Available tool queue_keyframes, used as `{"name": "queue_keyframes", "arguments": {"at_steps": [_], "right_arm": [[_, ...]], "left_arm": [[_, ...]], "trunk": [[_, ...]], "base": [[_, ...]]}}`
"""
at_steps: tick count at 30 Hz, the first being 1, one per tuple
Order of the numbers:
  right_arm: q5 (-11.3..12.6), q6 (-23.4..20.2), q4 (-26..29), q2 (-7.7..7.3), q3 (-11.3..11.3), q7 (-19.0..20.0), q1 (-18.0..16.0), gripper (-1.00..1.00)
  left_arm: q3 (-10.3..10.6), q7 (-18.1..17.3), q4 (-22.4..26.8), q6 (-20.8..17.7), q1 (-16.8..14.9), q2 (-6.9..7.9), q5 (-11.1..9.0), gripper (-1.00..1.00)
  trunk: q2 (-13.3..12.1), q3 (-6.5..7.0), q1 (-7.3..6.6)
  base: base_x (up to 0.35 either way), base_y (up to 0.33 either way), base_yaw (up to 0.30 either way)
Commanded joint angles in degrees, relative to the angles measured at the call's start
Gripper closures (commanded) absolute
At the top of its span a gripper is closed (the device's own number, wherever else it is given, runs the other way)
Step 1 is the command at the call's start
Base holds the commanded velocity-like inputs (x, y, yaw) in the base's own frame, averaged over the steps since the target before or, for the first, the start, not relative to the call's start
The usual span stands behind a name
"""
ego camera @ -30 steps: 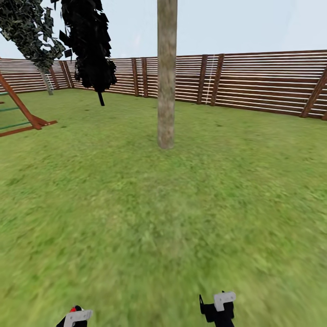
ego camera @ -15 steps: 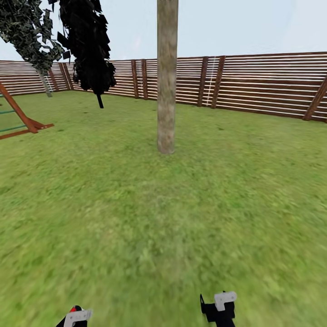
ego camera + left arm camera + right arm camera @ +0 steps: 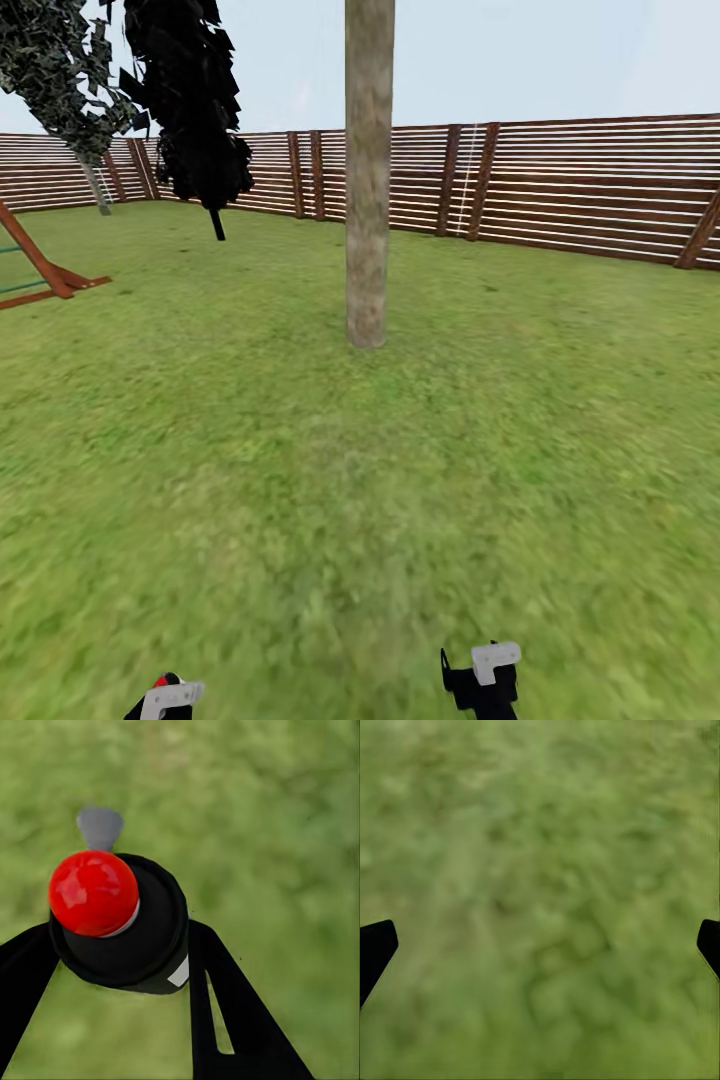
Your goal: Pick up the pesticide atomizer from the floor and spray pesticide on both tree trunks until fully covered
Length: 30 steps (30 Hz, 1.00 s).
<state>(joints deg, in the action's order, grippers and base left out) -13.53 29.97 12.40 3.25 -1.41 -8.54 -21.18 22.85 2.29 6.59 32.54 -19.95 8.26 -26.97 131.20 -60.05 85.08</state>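
Observation:
One tree trunk, thick, mottled grey-beige and bare, rises from the grass floor straight ahead, several gripper-lengths beyond both arms. I make out no specks on its bark from here. My left gripper sits at the bottom edge of the head view. The left wrist view has this left gripper shut on the pesticide atomizer, a black round body with a red ball cap and a grey nozzle. My right gripper hangs low at the right. Its fingers are spread wide over grass, holding nothing.
A brown slatted fence closes the lawn behind the trunk. A black cypress-like tree and a thin leaning pale-stemmed tree stand at the far left, with a red-brown swing frame beside them. Grass stretches between me and the trunk.
The whole head view has crept forward: the trunk sits slightly nearer and the swing frame has slid toward the left edge. Both grippers keep the same pose.

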Motion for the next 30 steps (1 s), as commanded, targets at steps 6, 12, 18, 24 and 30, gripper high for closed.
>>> {"name": "queue_keyframes", "arguments": {"at_steps": [6, 12, 18, 24, 30], "right_arm": [[0.00, 0.00, -0.01, 0.00, 0.00, 0.00, 0.00, -1.00], [0.00, 0.00, -0.01, 0.00, 0.00, 0.00, 0.00, -1.00], [0.00, 0.00, -0.01, 0.00, 0.00, 0.00, 0.00, -1.00], [0.00, 0.00, -0.01, 0.00, 0.00, -0.03, 0.00, -1.00], [0.00, 0.00, 0.01, 0.00, 0.00, 0.00, 0.00, -1.00]], "left_arm": [[-0.04, -0.01, 0.00, -0.01, 0.00, 0.00, 0.03, 1.00], [-0.06, -0.01, 0.00, 0.00, 0.00, 0.00, -0.01, 1.00], [-0.08, -0.01, 0.00, -0.02, 0.00, 0.01, 0.03, 1.00], [-0.06, -0.01, 0.00, -0.02, 0.00, 0.00, -0.01, 1.00], [-0.02, -0.01, 0.00, -0.01, 0.00, -0.08, -0.01, 1.00]], "trunk": [[0.00, 0.00, 0.00], [0.00, 0.00, 0.00], [0.00, 0.05, 0.00], [0.00, 0.52, 0.00], [0.00, 0.59, 0.00]], "base": [[0.344, 0.000, 0.000], [0.344, 0.000, 0.000], [0.344, 0.000, 0.000], [0.344, 0.000, 0.000], [0.344, 0.000, 0.000]]}}
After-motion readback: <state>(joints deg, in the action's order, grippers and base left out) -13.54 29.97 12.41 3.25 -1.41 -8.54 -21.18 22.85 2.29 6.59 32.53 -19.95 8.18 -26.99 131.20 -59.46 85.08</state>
